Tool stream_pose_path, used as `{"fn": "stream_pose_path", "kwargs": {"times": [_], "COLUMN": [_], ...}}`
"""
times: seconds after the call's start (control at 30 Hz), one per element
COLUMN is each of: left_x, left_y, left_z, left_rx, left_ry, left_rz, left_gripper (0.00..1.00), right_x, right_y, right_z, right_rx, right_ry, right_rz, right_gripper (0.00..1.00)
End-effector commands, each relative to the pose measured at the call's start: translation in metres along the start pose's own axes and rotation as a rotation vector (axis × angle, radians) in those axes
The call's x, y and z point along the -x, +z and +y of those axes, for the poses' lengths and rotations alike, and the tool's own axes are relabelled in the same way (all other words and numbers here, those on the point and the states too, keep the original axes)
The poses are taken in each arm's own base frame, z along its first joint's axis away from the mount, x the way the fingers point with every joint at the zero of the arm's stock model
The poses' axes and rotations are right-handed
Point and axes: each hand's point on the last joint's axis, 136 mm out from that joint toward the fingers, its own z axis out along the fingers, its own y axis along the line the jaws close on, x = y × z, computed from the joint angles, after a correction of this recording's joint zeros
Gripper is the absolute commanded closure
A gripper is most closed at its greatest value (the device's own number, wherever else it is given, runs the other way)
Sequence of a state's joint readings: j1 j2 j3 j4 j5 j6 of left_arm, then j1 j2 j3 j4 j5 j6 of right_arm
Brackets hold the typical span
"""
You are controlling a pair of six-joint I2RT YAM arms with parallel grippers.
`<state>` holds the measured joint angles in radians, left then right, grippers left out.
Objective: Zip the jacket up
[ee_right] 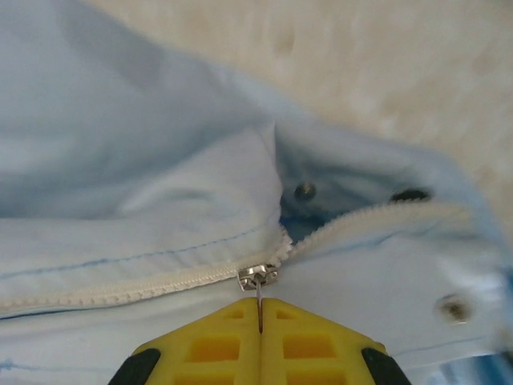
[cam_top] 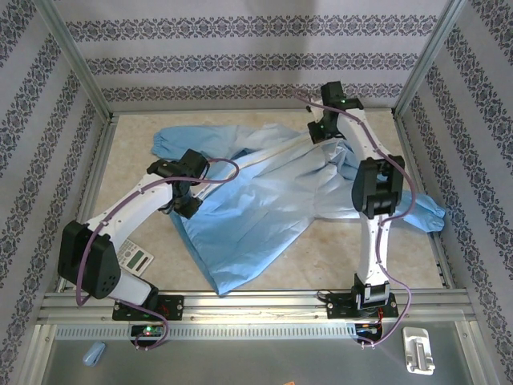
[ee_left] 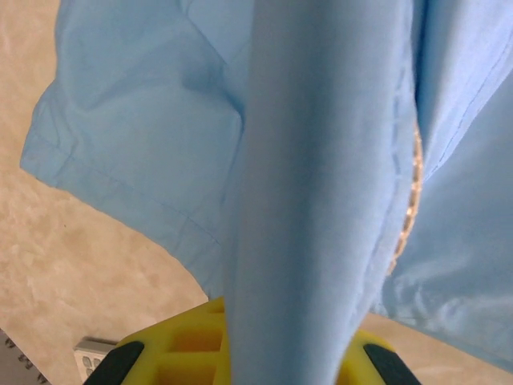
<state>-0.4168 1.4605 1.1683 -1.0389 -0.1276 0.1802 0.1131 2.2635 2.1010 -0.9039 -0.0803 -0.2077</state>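
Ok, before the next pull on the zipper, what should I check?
1. Right gripper shut on pull tab: ok.
2. Left gripper pinching jacket: ok.
3. Teeth behind slider meshed: ok.
4. Zipper closed to its end: not ok, split ahead of slider.
5. Jacket clear of slider's path: cannot tell.

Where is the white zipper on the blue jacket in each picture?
Top external: the pale zipper runs slantwise across the thin light-blue jacket, upper middle.
Left wrist: a short stretch of teeth right of centre, between folds.
Right wrist: across the middle, its slider just above the yellow right claw.
Shared landmark: the beige marbled tabletop.
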Motion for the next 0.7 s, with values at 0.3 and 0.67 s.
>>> {"fn": "stream_pose_path", "kwargs": {"times": [0.3,0.67], "left_x": [-0.015,-0.046], "left_y": [-0.013,-0.014], "left_z": [0.009,0.009], "left_rx": [0.074,0.090], "left_ry": [0.120,0.070], "left_rz": [-0.112,-0.110], "left_gripper": [1.00,1.00], "right_x": [0.007,0.011], "right_y": [-0.015,-0.018], "right_z": [-0.016,-0.034], "right_rx": [0.026,-0.030], "right_ry": [0.020,0.018], "right_rz": [-0.002,-0.010], "right_gripper": [1.00,1.00]}}
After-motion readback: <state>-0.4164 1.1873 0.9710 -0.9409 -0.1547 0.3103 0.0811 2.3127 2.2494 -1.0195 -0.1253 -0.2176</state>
